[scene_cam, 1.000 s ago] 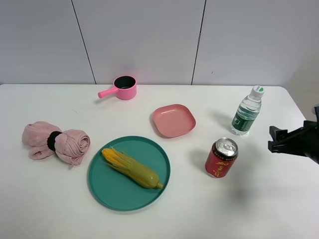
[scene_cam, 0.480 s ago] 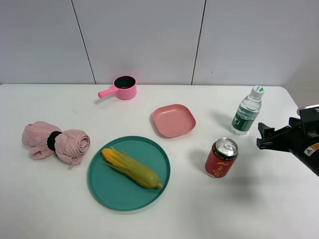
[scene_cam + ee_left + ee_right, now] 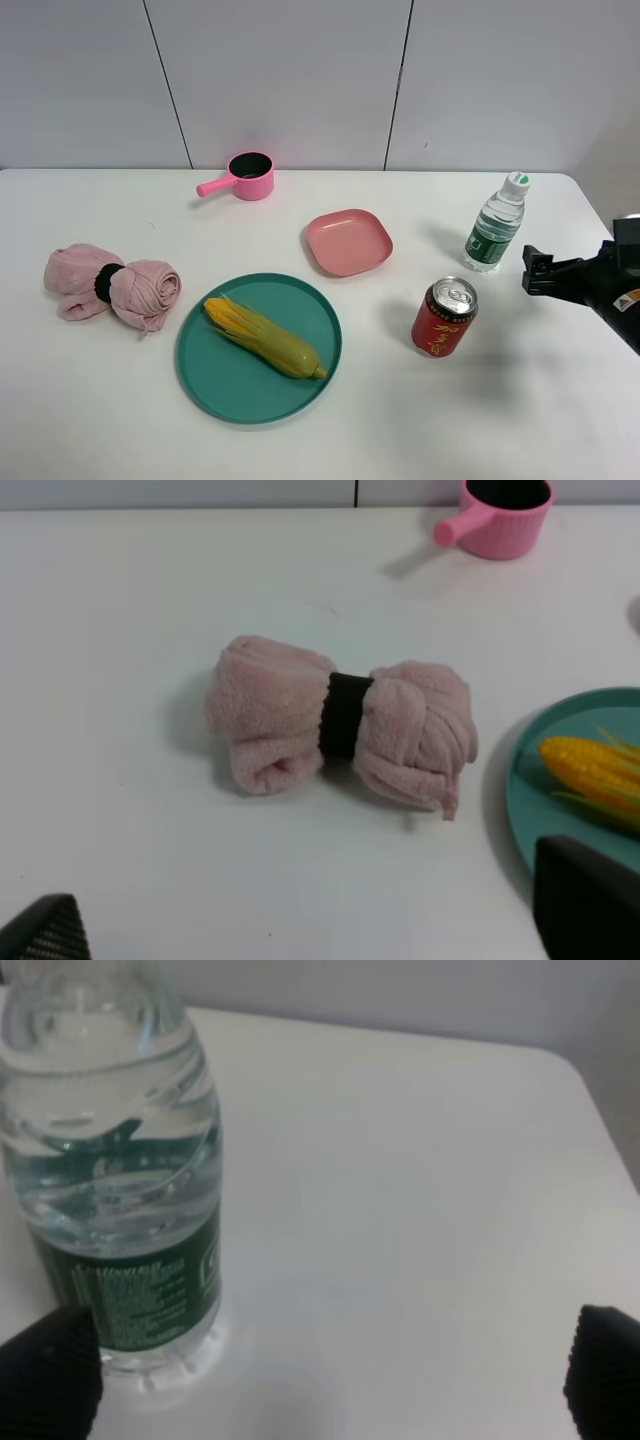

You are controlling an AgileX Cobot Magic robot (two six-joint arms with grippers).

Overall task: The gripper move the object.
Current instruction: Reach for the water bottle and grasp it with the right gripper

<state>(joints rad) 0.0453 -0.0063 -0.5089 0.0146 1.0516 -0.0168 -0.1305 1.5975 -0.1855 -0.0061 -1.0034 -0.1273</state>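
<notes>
The right tool (image 3: pixel 533 270) hovers low over the desk (image 3: pixel 560 400) at the far right edge, its black fingers spread wide with nothing between them. In its wrist view only the two tips show, with bare desk in the gap. The bottle (image 3: pixel 495 235) stands upright near it, at about ten o'clock from the tool in the high view. It is off to one side of the gap, close to one fingertip, not centred.

The bottle looks nearly full, so I judge it has some weight for its size. Its clear walls are thin and would likely dent under a hard squeeze. It is tall and narrow, so a nudge high up could tip it. The green label band (image 3: pixel 130 1280) low on the body looks the best place to take hold, not the cap.

The red can (image 3: pixel 444 317) stands at seven o'clock from the bottle, apart from it.

The left tool (image 3: pixel 318 920) is also spread wide and empty, short of the pink towel roll (image 3: pixel 340 720).
</notes>
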